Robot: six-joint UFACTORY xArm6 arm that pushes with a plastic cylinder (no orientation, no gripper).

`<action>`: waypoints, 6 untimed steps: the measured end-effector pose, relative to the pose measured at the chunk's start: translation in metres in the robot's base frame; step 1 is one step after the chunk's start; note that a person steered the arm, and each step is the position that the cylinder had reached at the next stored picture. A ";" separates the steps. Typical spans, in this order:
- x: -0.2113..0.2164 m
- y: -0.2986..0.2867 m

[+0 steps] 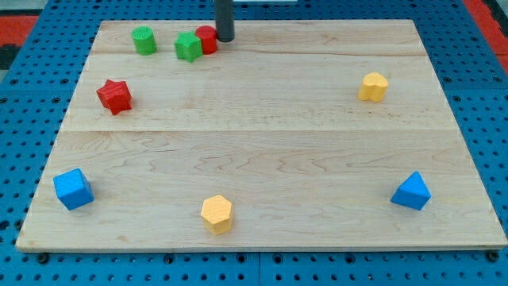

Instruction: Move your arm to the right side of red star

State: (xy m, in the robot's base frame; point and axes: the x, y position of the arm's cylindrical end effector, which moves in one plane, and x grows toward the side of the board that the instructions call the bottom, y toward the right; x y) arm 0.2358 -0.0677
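My tip (225,38), a bare rod with no hand to open or close, sits touching the red cylinder (208,39) at the counter's (317,143) twelve o'clock edge, so heading toward eight o'clock for the red star (114,95) risks shoving that cylinder and the green block (188,47).

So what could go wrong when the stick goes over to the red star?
My tip sits at the view's top, right beside the red cylinder, which touches the green block. Heading straight toward the red star could shove those two along. Also, coming in too low or too far left could bump the star itself, sliding it toward the board's left edge.
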 end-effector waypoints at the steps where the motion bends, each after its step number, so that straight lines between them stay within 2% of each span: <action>1: 0.006 -0.024; 2: 0.067 -0.008; 3: 0.143 -0.027; 4: 0.161 -0.069; 5: 0.161 -0.099; 6: 0.181 -0.097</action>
